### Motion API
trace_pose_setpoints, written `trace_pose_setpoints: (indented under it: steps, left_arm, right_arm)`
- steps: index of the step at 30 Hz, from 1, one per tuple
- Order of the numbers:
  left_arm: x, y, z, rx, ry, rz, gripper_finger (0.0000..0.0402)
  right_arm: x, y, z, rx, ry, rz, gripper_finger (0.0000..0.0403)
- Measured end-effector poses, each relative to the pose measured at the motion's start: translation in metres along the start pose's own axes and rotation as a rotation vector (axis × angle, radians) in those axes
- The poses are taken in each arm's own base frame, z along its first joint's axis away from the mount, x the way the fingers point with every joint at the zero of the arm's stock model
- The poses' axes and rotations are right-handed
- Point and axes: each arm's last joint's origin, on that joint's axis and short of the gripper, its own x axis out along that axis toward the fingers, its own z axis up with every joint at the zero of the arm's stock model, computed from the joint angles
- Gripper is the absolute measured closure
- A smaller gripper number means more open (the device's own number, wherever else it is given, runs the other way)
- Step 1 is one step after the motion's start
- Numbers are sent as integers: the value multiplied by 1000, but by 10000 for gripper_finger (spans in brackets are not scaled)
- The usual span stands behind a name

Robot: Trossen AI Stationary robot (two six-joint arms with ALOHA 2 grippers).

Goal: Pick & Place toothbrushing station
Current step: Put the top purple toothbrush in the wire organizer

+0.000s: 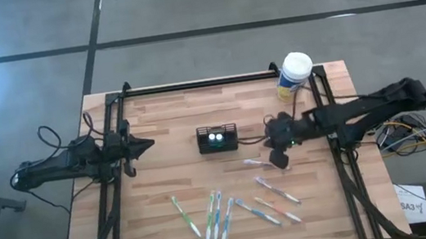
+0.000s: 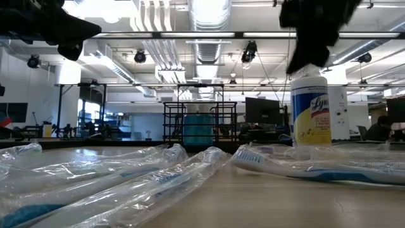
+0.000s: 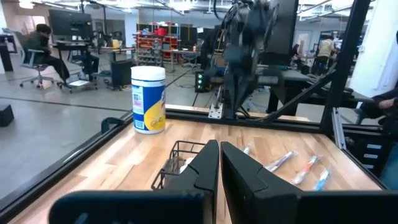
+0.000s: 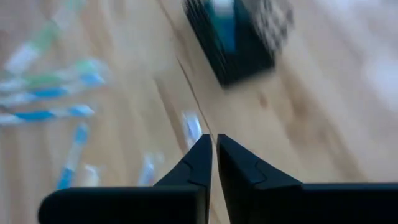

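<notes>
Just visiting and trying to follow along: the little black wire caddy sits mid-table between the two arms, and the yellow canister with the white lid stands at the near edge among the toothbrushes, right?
Not quite. The caddy does sit between the arms, but the yellow canister stands at the far edge, in the right corner, well away from the toothbrushes. The high view shows it.

My right gripper (image 1: 278, 159) hangs just to the right of the black mesh caddy (image 1: 217, 139), a little nearer the front edge than it. Its fingers (image 4: 200, 163) are pressed together with nothing between them, and the arm reaches in from the right side. My left gripper (image 1: 147, 144) waits well apart from the caddy on its left, fingers (image 3: 205, 169) closed too, pointing toward it.
</notes>
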Motion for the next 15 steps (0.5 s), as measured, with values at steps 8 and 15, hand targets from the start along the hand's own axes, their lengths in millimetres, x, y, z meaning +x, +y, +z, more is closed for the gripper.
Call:
trace_pose_setpoints:
  steps: [8,15]
  left_arm:
    - [0,0,-2,-45,22,2,378]
    - [1,0,-4,-37,42,4,378]
  right_arm:
    - [44,-9,-32,53,145,-93,344]
    - [62,-8,-18,55,225,-51,253]
